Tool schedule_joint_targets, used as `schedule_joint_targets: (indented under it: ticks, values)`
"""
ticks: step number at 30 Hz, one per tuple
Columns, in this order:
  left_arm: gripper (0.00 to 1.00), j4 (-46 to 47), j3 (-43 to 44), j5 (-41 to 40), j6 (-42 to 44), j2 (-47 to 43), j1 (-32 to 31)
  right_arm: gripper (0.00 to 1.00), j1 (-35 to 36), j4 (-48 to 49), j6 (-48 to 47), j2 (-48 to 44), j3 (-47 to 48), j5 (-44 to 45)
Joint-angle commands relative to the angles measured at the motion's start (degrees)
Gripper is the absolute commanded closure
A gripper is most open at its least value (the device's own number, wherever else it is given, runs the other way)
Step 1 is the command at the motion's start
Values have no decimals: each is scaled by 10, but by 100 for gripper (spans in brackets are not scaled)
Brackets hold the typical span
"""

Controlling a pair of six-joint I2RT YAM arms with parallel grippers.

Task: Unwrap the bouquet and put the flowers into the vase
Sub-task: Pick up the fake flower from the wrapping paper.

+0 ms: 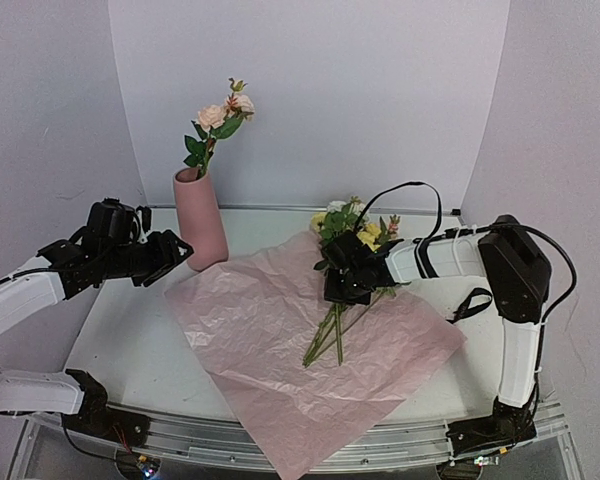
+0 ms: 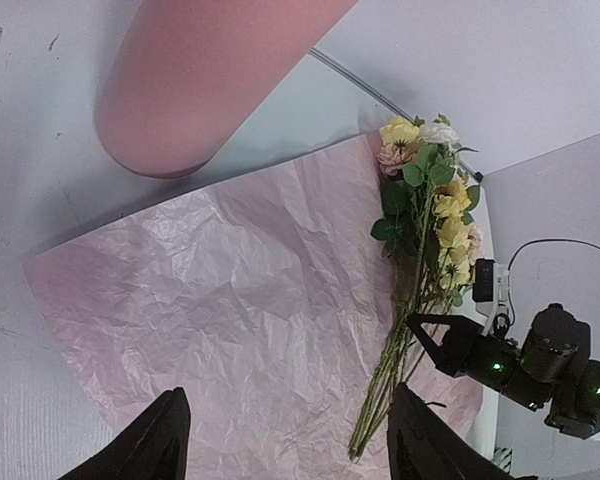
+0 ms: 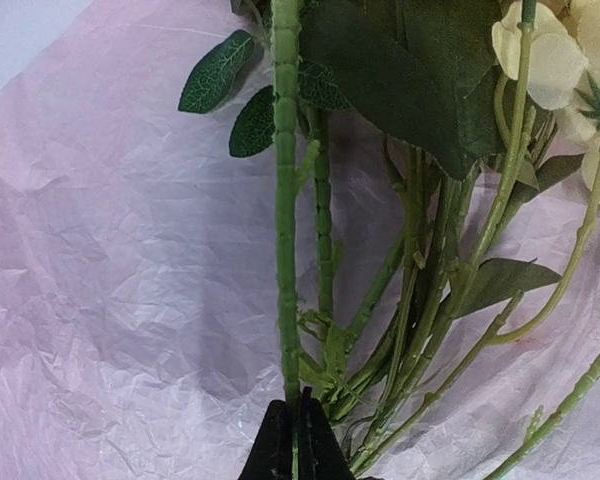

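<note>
Pinching one flower stem [image 3: 285, 250] — right fingertips [image 3: 272, 448]

Vase [image 1: 200, 222]: plain matte pink. Paper sheet [image 1: 260, 340]: lilac-pink, crinkled all over. Flowers [image 1: 352, 232] right of vase: yellow, cream, pink blooms, green stems and leaves. Single stem [image 1: 223, 112] in vase: peach-pink blooms. Counter [image 1: 130, 350]: white.
</note>
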Motion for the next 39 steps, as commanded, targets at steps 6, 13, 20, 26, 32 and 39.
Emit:
schedule_joint_targets:
  ticks: [6,13,20,26,32,39]
  values:
    - [32,9,28,29,-12,15,-9,100,0,-24,-5,-106,-16,6]
    - [32,34,58,-20,-31,51,-103,100,0,44,-72,-201,-82,-42]
    - [31,83,112,-33,-55,95,-189,100,0,173,-107,-310,-191,-137]
    - [32,135,158,-57,-59,142,-256,100,0,239,-117,-384,-249,-183]
    - [33,184,192,-61,-59,194,-295,100,0,279,-121,-449,-290,-221]
    - [39,224,228,-59,-56,232,-311,100,0,312,-126,-502,-327,-268]
